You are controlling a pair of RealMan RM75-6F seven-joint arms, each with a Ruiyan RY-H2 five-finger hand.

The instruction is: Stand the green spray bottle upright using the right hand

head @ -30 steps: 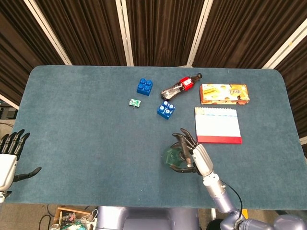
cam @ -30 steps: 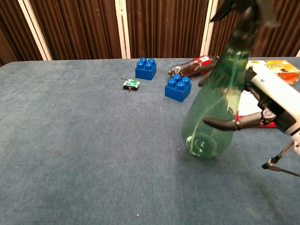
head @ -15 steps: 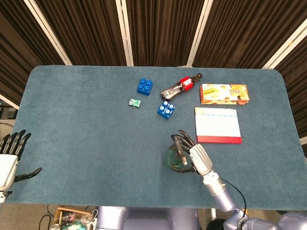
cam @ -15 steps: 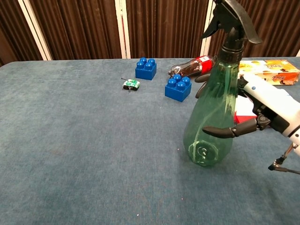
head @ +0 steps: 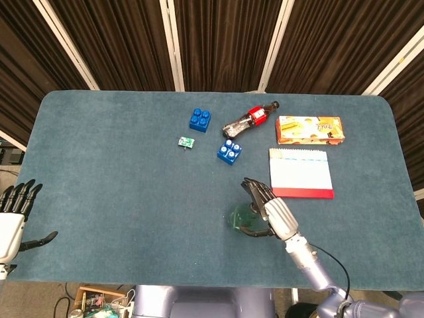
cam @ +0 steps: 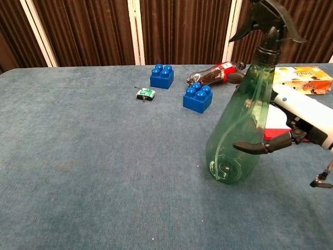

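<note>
We see the right hand wrapped around the green spray bottle near the notepad; left hand spread, empty.

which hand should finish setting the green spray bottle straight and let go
Right. The right hand already holds the green spray bottle, which leans slightly with its base on the table. The left hand sits at the left edge, open.

Right hand is running off chest view's right edge; its far-side fingers are hiding behind spray bottle. Left hand is getting cut off at head view's left edge. Small green item: too small to ID.
</note>
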